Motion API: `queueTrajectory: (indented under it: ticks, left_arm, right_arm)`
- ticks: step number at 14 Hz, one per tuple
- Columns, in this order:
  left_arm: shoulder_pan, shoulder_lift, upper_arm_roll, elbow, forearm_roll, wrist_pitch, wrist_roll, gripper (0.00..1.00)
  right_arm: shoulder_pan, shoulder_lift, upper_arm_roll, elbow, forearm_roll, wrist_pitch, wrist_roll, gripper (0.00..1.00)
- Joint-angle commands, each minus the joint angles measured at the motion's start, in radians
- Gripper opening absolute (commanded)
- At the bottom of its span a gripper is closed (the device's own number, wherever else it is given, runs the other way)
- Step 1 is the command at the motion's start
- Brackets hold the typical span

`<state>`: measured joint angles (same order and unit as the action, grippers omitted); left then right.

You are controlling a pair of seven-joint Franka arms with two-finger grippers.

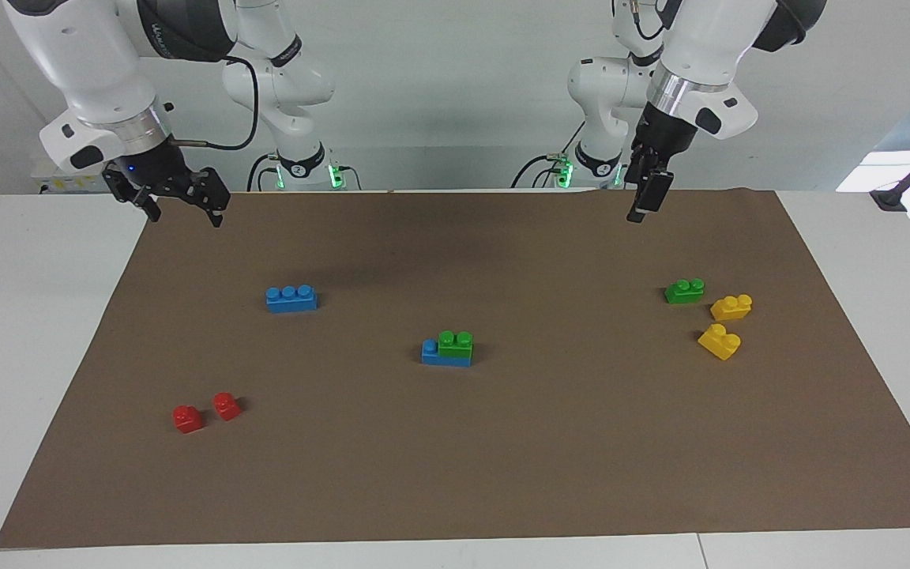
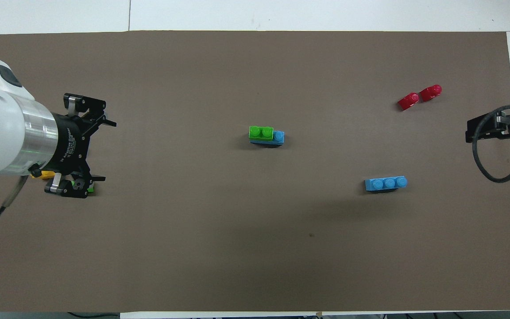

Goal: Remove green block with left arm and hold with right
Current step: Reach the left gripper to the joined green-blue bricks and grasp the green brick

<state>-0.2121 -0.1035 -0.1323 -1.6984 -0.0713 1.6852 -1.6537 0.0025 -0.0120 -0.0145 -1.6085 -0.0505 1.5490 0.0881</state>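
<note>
Sitting studs-up on a glossy blue brick [image 1: 433, 352] mid-mat, the green block [image 1: 455, 343] is untouched. The left gripper [image 1: 644, 199] and right gripper [image 1: 184, 206] hang raised, fingers spread.

My two arms are glossy white with dark grey joint bands and silver wrist rings. Each black hand, left hand [image 1: 648, 192] and right hand [image 1: 178, 204], trails a black cable; green lights glow at both bases.

From overhead, the loose green two-stud plastic brick [image 2: 87, 188] and a yellow plastic brick [image 2: 46, 174] are largely covered by the left gripper [image 2: 100, 150] — slivers show at its 6 o'clock; the right gripper [image 2: 494, 126] is cut off at the frame edge.
</note>
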Motion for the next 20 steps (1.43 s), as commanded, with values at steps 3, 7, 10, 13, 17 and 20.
queueTrajectory:
  ticks: [3,7,10,13,17,20]
  left_arm:
    - [-0.087,0.048,0.013,-0.018,0.001,0.088,-0.146,1.0]
    - [-0.194,0.2,0.01,0.037,0.054,0.134,-0.303,1.0]
    - [-0.24,0.31,0.01,0.113,0.065,0.151,-0.385,1.0]
    - [-0.268,0.421,0.011,0.207,0.093,0.162,-0.46,1.0]
    - [-0.299,0.504,0.016,0.25,0.12,0.205,-0.523,1.0]
    - [-0.32,0.636,0.019,0.379,0.148,0.209,-0.572,1.0]
  right_arm:
    - [-0.015,-0.009,0.008,-0.011,-0.002,-0.018,0.005,1.0]
    - [-0.027,-0.026,0.007,-0.005,0.0,-0.006,-0.004,1.0]
    - [-0.042,-0.025,0.005,-0.013,0.021,0.078,0.037,1.0]
    - [-0.09,-0.055,0.005,-0.088,0.139,0.106,0.264,1.0]
    - [-0.082,-0.052,0.005,-0.122,0.246,0.164,0.799,1.0]
    - [-0.044,-0.016,0.01,-0.152,0.343,0.23,1.084,1.0]
